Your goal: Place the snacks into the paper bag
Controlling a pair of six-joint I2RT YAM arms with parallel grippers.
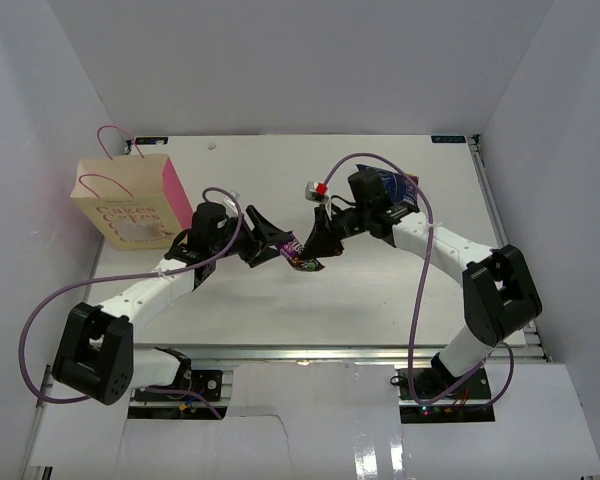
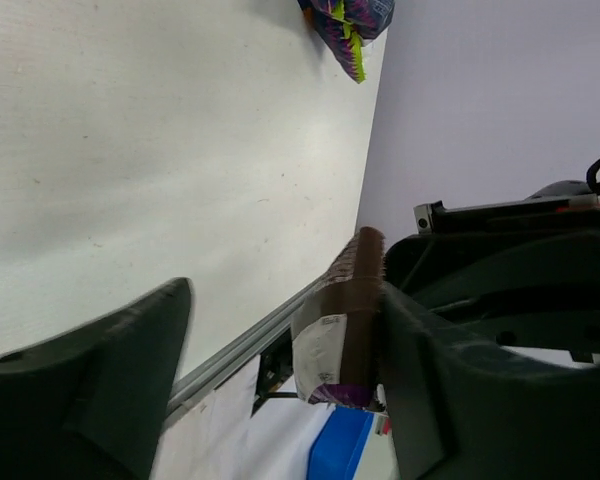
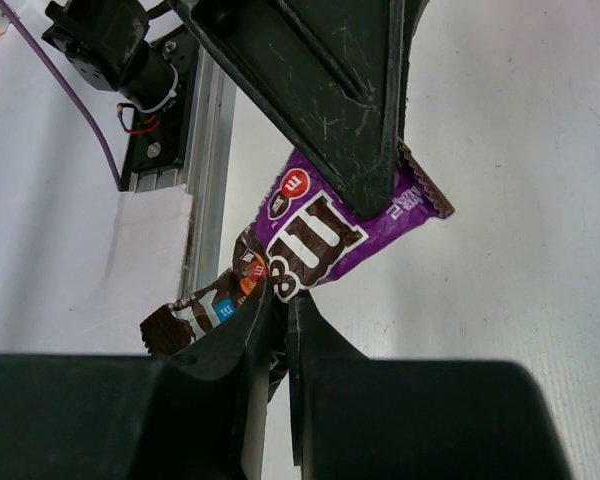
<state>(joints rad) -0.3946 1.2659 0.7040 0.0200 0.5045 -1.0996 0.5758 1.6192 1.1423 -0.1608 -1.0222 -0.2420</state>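
The paper bag (image 1: 130, 205) stands upright at the far left, beige with a pink side. My right gripper (image 3: 280, 305) is shut on a dark purple-brown candy packet (image 3: 325, 235), held above the table middle (image 1: 302, 258). My left gripper (image 1: 270, 240) is open around the same packet, whose edge (image 2: 348, 330) lies against one finger (image 2: 450, 390); the other finger (image 2: 100, 390) stands well apart. The dark blue snack bag (image 1: 395, 185) lies behind the right arm and also shows in the left wrist view (image 2: 348, 20). No yellow packets are in view.
White walls enclose the table (image 1: 280, 310) on the left, back and right. A small red and silver object (image 1: 320, 190) sits near the right wrist. The table's metal front rail (image 3: 205, 150) runs along the near edge.
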